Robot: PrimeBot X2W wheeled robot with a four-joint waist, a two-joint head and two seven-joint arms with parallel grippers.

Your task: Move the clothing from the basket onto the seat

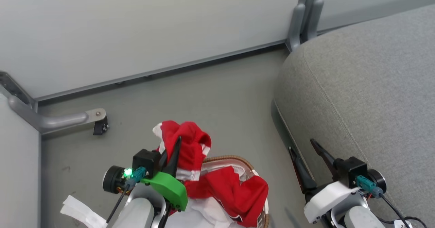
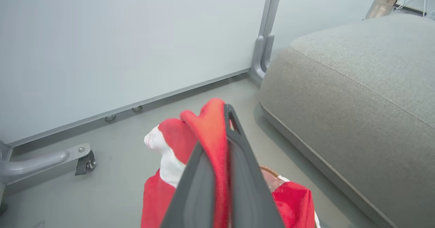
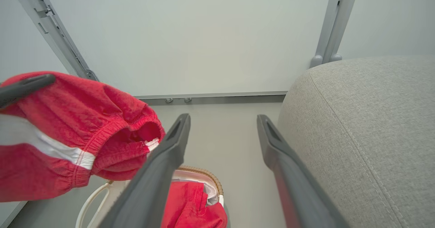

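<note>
A: Clothing (image 1: pixel 190 143) status, anyone?
B: left gripper (image 1: pixel 176 141) is clamped on one piece of it, held up over the basket (image 1: pixel 231 158). Second piece (image 1: pixel 238 190) sits inside. Right gripper (image 1: pixel 301 144) gaping, empty, beside the seat (image 1: pixel 367 85) at right.

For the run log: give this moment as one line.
left gripper: shut on red garment, held above basket | right gripper: open, empty, near seat edge | second red garment: in basket

You've got red clothing (image 1: pixel 190 143) with white stripes and a white panel; basket (image 1: pixel 231 158) rim is brown woven; seat (image 1: pixel 367 85) is plain light grey weave; floor (image 1: pixel 204 92) beside the seat is flat grey.
</note>
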